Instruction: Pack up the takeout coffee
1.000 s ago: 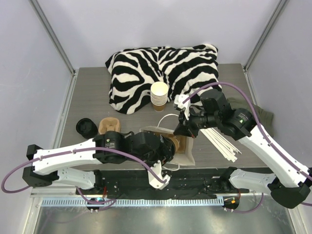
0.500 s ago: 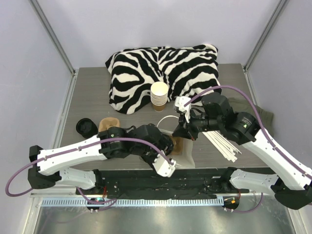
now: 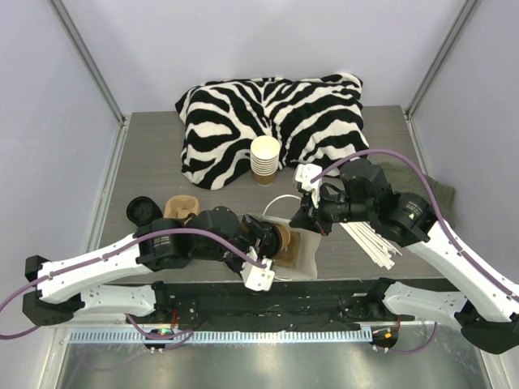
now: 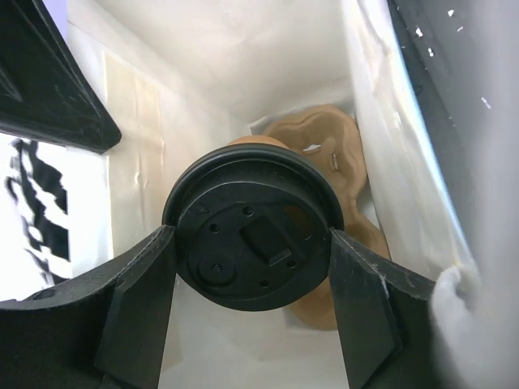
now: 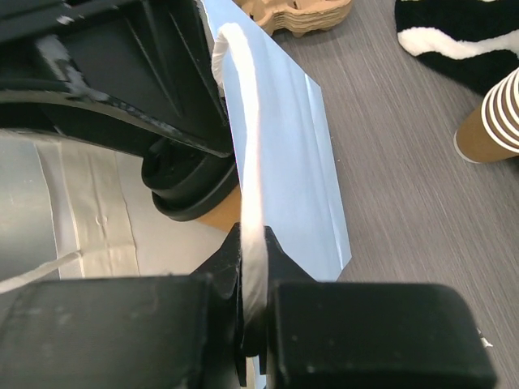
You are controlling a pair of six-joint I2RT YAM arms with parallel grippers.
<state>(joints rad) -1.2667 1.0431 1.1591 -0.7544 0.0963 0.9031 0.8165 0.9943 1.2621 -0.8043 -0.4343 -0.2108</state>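
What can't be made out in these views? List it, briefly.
Left wrist: the cup's wall; its own top hides it.
Left wrist: whether the cup sits in the carrier; the cup covers that spot.
Top: the cup, mostly under the left arm.
Right wrist: part of the bag, behind the right pincer.

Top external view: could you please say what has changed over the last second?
The left arm swung its elbow left and nearer, and its wrist rolled; the left tool shifted slightly left in the bag. The right tool barely moved. Nothing was grasped or released: the left tool stays shut on the coffee, the right tool on the handle. Cup stack, lids and cloth stayed put.
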